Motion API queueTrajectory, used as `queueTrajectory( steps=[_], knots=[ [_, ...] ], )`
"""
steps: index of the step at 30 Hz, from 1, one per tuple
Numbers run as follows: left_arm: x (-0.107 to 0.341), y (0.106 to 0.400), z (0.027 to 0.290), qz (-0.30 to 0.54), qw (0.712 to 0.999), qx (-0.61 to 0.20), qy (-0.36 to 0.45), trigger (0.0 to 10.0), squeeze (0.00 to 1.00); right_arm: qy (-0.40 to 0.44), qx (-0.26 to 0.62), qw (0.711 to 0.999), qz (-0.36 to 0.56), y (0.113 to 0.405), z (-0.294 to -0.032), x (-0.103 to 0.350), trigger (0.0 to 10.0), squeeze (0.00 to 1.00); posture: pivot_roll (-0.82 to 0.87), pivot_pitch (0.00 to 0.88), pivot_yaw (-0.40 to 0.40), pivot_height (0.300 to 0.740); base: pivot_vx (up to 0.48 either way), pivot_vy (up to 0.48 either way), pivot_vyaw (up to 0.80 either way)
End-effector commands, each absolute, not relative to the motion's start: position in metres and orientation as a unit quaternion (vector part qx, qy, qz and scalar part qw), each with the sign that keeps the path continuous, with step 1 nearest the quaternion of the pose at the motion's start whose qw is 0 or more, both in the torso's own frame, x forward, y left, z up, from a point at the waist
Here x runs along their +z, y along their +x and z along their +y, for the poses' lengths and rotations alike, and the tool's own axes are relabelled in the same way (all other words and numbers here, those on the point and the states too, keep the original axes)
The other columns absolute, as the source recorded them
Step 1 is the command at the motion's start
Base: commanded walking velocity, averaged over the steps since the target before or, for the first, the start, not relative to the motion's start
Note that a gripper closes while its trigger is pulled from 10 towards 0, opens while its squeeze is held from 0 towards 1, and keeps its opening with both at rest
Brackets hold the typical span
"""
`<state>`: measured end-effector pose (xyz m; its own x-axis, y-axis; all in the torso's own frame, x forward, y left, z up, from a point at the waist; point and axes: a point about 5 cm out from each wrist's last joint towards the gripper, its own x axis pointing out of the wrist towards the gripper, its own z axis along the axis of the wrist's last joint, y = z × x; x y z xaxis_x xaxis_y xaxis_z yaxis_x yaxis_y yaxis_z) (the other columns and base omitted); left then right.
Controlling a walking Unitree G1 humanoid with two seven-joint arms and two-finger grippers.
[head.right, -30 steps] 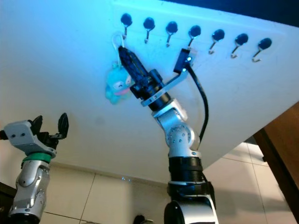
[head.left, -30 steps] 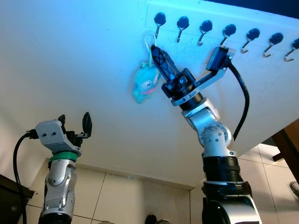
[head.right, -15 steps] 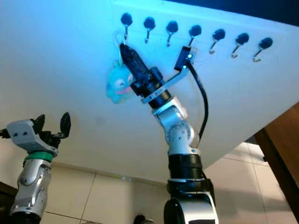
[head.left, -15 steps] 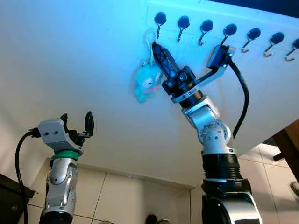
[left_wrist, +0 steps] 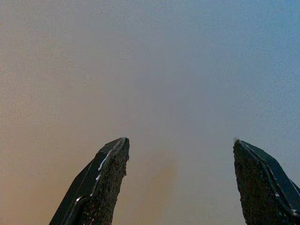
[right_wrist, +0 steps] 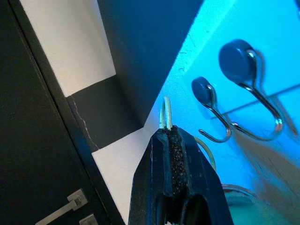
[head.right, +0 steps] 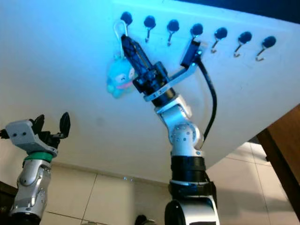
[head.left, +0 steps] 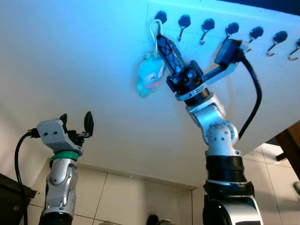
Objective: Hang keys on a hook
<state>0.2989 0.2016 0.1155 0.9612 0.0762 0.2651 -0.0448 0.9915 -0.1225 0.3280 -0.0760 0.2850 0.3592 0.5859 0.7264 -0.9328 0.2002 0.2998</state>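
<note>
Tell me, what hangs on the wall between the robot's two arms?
A turquoise plush charm dangles from the white loop that the right gripper pinches by the leftmost hook. Below it, toward the left gripper, the eye views show bare wall.

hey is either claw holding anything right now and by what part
The right claw is shut on the keychain's white loop, with the teal plush charm dangling below. The left claw is open, holding nothing.

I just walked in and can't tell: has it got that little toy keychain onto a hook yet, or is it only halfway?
Done: the right gripper has the keychain's white loop pinched and raised to the first hook, the blue plush charm dangling below. In hand: lining the loop up beside the hook. Left: slip it over and let go. The left gripper waits open.
</note>
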Motion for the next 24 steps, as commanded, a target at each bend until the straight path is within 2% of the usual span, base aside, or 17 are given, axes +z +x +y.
queueTrajectory(
  steps=[1,10,24],
  knots=[
    [0.109,0.297,0.200,-0.127,0.990,0.027,-0.060,10.0,0.00,0.372,0.516,0.733,-0.240,0.326,-0.077,0.285,10.0,0.00,0.20,0.096,-0.005,0.740,0.000,0.000,0.00],
    [0.108,0.298,0.198,-0.126,0.990,0.024,-0.062,10.0,0.00,0.371,0.485,0.766,-0.202,0.332,-0.080,0.270,10.0,0.00,0.19,0.089,-0.009,0.740,0.000,0.000,0.00],
    [0.108,0.298,0.197,-0.126,0.990,0.022,-0.064,10.0,0.00,0.364,0.474,0.784,-0.169,0.335,-0.073,0.261,10.0,0.00,0.19,0.088,-0.013,0.740,0.000,0.000,0.00]
  ],
)
